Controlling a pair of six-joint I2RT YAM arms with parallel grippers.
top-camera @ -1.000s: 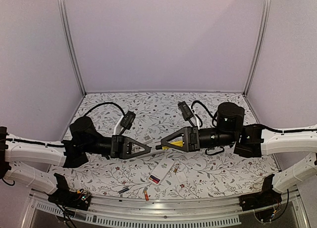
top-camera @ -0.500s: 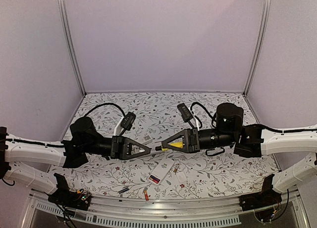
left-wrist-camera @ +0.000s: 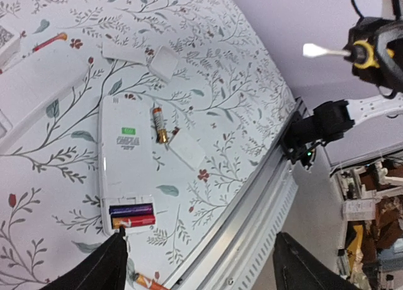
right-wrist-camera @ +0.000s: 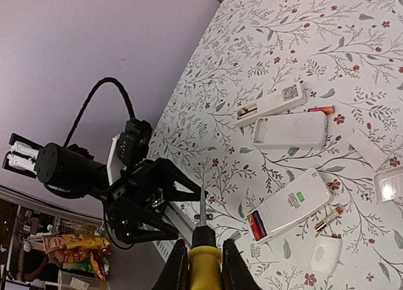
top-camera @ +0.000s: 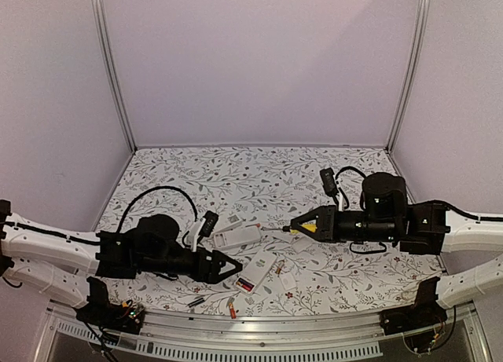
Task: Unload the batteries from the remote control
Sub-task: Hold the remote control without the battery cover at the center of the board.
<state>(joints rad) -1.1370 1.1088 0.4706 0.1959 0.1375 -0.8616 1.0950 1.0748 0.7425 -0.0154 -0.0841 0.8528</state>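
Observation:
A white remote control (left-wrist-camera: 126, 158) lies back-up near the table's front edge, its compartment open with two batteries (left-wrist-camera: 132, 216), one dark and one red, side by side. It also shows as the remote control (top-camera: 258, 270) from above. A loose battery (left-wrist-camera: 159, 123) lies beside it, and another battery (top-camera: 232, 308) lies at the front edge. My left gripper (top-camera: 233, 268) hovers open just left of the remote's battery end, its fingertips (left-wrist-camera: 94, 265) wide apart and empty. My right gripper (top-camera: 302, 224) is shut on a yellow-handled screwdriver (right-wrist-camera: 204, 258), held above the table to the right.
Two more white remotes (top-camera: 236, 236) (right-wrist-camera: 271, 104) lie behind the open one. Small white cover plates (left-wrist-camera: 189, 150) (left-wrist-camera: 165, 62) (right-wrist-camera: 368, 148) lie around it. A dark battery (top-camera: 196, 301) rests near the metal front rail (top-camera: 259, 330). Purple walls enclose the table.
The left gripper let go of the screwdriver, opened and dropped toward the front beside the remote. The right gripper closed on the screwdriver and drew back right with it.

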